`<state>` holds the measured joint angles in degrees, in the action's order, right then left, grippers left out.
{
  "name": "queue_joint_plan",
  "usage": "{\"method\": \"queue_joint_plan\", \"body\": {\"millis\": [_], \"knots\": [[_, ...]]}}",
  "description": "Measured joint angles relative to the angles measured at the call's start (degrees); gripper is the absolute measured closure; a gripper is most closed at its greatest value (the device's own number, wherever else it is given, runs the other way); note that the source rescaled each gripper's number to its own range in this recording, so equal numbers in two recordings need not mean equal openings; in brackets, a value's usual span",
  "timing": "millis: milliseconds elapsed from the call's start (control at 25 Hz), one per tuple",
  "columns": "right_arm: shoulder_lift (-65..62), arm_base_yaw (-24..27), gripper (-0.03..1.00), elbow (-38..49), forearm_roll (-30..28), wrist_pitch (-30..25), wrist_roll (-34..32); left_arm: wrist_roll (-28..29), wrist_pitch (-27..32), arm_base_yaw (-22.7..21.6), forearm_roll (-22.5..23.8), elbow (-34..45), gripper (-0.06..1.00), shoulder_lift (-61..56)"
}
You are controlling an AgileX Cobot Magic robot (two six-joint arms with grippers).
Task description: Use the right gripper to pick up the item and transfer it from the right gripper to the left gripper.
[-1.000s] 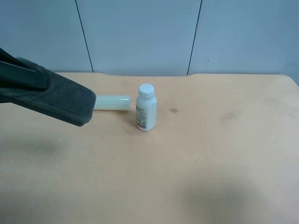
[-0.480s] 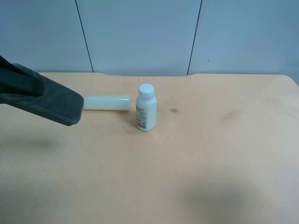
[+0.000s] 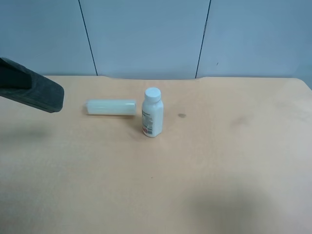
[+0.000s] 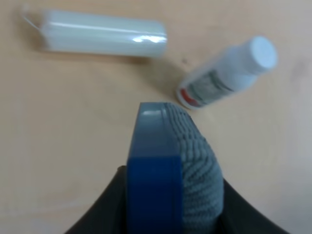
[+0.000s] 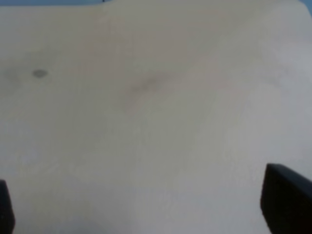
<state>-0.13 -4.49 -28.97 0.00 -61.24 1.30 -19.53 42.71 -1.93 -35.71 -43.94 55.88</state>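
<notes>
Item, a dark blue-and-grey textured block (image 4: 170, 170), sits clamped in the left hand (image 4: 168, 214) above the tan worktop (image 3: 195, 170), near the white capped bottle (image 3: 152, 113); right hand (image 5: 146, 214) spread, holding nothing; risk: grip loosening drops it onto the worktop

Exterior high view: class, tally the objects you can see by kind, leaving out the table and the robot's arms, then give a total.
white capped bottle: 1
pale cylinder: 1
dark block: 1
Total: 3
</notes>
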Motion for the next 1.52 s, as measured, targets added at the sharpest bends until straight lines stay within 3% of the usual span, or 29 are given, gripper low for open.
{"method": "queue_joint_plan", "body": {"millis": [600,720,1040,1240,1320,1360,1440,1520], "knots": [[0.00,0.00,-0.03,0.00,0.00,0.00,0.00,-2.19,-0.43,0.00,0.32,0.00,0.94,21.88],[0.00,0.00,-0.03,0.00,0.00,0.00,0.00,-6.63,0.96,0.00,-2.96,0.00,0.94,25.89],[0.00,0.00,-0.03,0.00,0.00,0.00,0.00,-23.62,1.87,0.00,-17.82,0.00,0.94,33.25],[0.00,0.00,-0.03,0.00,0.00,0.00,0.00,-31.46,-0.49,0.00,-21.16,0.00,0.94,34.98],[0.00,0.00,-0.03,0.00,0.00,0.00,0.00,-32.04,-2.30,0.00,-21.23,0.00,0.84,34.97],[0.00,0.00,-0.03,0.00,0.00,0.00,0.00,-32.10,-3.01,0.00,-21.33,0.00,0.67,34.97],[0.00,0.00,-0.03,0.00,0.00,0.00,0.00,-31.72,-4.97,0.00,-21.38,0.00,0.23,34.97],[0.00,0.00,-0.03,0.00,0.00,0.00,0.00,-31.33,-6.72,0.00,-21.38,0.00,0.04,34.97]]}}
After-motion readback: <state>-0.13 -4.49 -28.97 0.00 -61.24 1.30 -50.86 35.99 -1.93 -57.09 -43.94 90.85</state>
